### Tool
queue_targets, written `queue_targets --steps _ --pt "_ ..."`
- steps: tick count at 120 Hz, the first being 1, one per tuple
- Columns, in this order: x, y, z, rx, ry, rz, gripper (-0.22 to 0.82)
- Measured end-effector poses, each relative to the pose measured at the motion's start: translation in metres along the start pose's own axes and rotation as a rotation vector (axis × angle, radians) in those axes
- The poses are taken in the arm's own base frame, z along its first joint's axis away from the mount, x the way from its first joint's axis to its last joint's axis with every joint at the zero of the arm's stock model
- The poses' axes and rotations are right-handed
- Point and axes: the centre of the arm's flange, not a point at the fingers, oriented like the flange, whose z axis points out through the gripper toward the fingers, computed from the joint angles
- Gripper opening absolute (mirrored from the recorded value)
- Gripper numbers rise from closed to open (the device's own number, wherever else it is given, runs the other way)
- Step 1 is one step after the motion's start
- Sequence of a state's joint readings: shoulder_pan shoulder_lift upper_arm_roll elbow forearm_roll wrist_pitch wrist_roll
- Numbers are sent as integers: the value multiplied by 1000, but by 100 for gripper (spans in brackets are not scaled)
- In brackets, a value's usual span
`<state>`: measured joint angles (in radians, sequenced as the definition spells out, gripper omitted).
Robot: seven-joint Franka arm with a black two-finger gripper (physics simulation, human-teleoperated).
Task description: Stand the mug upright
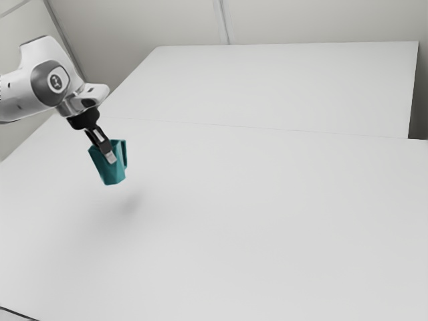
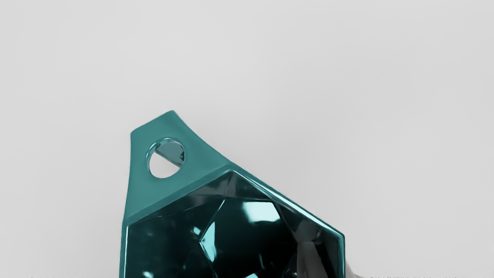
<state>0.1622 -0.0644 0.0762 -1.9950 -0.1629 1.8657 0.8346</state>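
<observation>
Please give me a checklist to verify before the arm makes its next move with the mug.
1. Fingers closed on the wall of the mug: ok.
2. Mug's opening facing upward: ok, it opens toward the arm.
3. Handle free of the fingers: ok.
4. Base resting on the table: not ok, the mug hangs above its shadow.
5. Base level enough to stand when released: cannot tell.

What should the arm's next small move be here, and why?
I'd lower the mug gently toward the table, keeping the gripper shut on its wall. The mug's mouth already faces roughly up, but its shadow lies apart beneath it, so it seems to hang above the tabletop; letting go now could drop or tip it.
</observation>
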Motion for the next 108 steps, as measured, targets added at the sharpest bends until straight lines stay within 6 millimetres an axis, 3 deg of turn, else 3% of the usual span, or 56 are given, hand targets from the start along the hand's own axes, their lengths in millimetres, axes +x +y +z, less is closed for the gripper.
queue_targets --steps 20,46,74,108 --pt "12 38 18 35 -39 -4 -18" --pt "6 51 51 79 -63 -74 -18" --pt "13 68 79 145 -73 -117 -18" --pt "17 88 100 191 -76 -176 -18"
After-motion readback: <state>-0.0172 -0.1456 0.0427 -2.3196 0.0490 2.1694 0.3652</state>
